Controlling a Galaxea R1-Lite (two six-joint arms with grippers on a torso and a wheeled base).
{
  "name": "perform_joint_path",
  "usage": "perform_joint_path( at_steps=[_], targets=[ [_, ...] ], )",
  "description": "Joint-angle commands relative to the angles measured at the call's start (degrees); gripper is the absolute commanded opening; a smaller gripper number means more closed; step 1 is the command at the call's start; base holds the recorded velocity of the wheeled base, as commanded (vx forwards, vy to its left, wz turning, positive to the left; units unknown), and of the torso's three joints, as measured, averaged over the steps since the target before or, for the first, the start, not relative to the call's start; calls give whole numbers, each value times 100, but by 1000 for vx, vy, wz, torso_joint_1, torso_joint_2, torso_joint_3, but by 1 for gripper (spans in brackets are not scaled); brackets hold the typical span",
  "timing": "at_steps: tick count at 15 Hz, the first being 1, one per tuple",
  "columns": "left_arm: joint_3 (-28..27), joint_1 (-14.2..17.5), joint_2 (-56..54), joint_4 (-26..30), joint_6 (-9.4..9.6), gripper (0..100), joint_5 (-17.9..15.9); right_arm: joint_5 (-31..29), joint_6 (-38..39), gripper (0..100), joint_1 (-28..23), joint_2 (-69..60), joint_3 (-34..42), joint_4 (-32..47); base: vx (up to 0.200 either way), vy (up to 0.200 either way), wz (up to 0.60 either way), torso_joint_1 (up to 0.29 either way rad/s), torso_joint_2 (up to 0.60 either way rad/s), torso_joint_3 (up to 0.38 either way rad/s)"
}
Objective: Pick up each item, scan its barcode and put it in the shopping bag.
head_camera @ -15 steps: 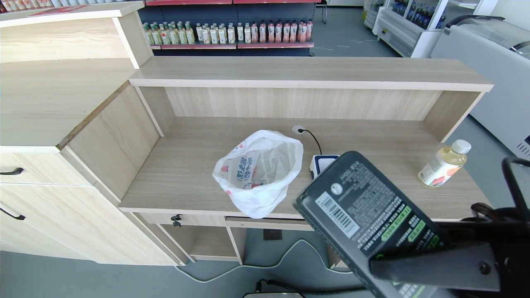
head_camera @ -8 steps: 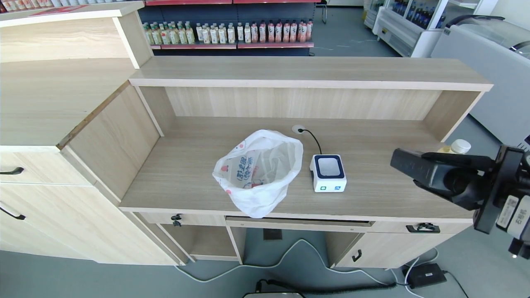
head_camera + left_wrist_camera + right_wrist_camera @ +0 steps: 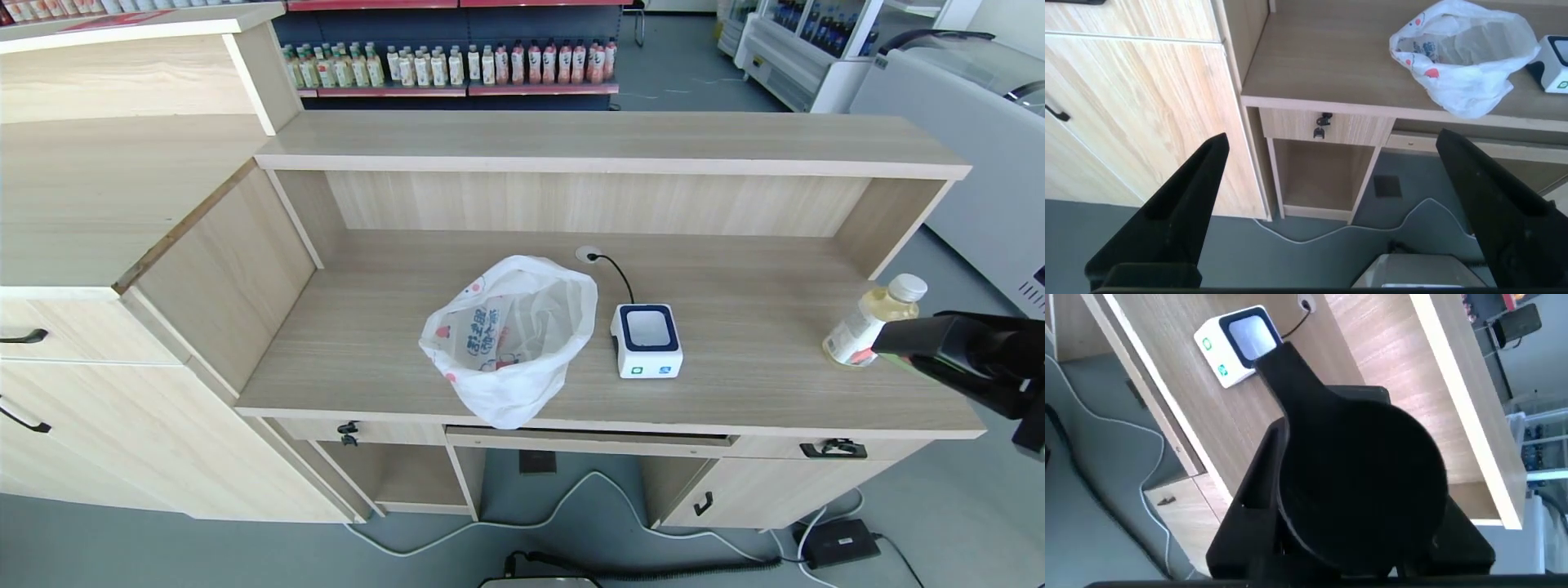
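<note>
Cabinet: we see a pale wooden cabinet (image 3: 98, 359) with black handles, joined to the left end of the bench (image 3: 759, 392).

Left claw: we find the left claw (image 3: 1333, 140) in front of the bench, near its left corner and well above the height of its top. Its two black fingers (image 3: 1167, 220) stand wide apart with nothing between them.

Shopping bag: the white shopping bag (image 3: 510, 339) sits on the bench left of centre with its mouth gaping upward. It carries red and blue print, and its lower fold reaches the front edge. From the left wrist we see it (image 3: 1462, 49) from the side, slumped toward that edge.

Scanner: the white scanner (image 3: 647, 340), with its dark-framed window facing up, lies just to the right of the bag and apart from it. Its black cable (image 3: 620, 282) runs back to a hole in the bench top. From the right wrist we see the scanner (image 3: 1241, 343) beyond a dark shape close to the lens.

Bottle: a bottle (image 3: 873, 321) of pale yellow drink with a white cap stands near the right end of the bench, well apart from the scanner.

Dark pack: a dark pack (image 3: 927, 343) hangs in the air at the right end. Its tip overlaps the bottle's base in our head view, and we cannot tell whether they touch.

Right claw: the right claw (image 3: 992, 367) grips that pack, out past the bench's right front corner.

Shelf: a shop shelf (image 3: 457, 65) lined with drinks stands beyond the bench.
</note>
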Motion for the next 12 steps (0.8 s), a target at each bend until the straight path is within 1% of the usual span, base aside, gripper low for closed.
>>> perform_joint_path(
  at_steps=[1, 2, 3, 6, 7, 8, 9, 10, 11, 12],
  targets=[
    [1, 1, -2, -1, -9, 100, 1, -11, 42, 0, -111, 176, -64, -5, 0, 0, 0, 0, 0, 0],
    [1, 1, -2, -1, 0, 100, 1, -19, 59, 0, -146, 290, -125, -5, 0, 0, 0, 0, 0, 0],
    [1, 1, -2, -1, 0, 100, 1, -11, 358, 0, -146, 422, -187, -49, 0, 0, 0, 0, 0, 0],
    [1, 1, -2, -1, 0, 100, 1, -169, 1167, 0, -120, 826, -284, -558, 0, 0, 600, 1, 2, -2],
    [1, 1, -2, -1, 0, 100, 1, -169, 1167, 0, -120, 826, -284, -558, 0, 0, 600, 2, 2, -2],
    [1, 1, -2, -1, -9, 100, 1, -283, 2432, 0, 214, 1345, -626, -971, 0, 0, 0, 0, 0, 0],
    [1, 1, -2, -1, 0, 100, 1, -283, 2819, 0, 346, 1477, -785, -998, 0, 0, 0, 0, 0, 0],
    [1, 1, -2, -1, -9, 100, 1, -283, 3733, 0, 610, 1969, -1259, -1007, 0, 0, 0, 0, 0, 0],
    [1, 1, -2, -1, -9, 100, 1, -292, 4129, 0, 663, 2206, -1461, -1015, 0, 0, 0, 0, 0, 0],
    [1, 1, -2, -1, 0, 100, 1, -292, 4981, 0, 715, 2663, -1901, -1007, 0, 0, 0, 0, 0, 0]
  ],
)
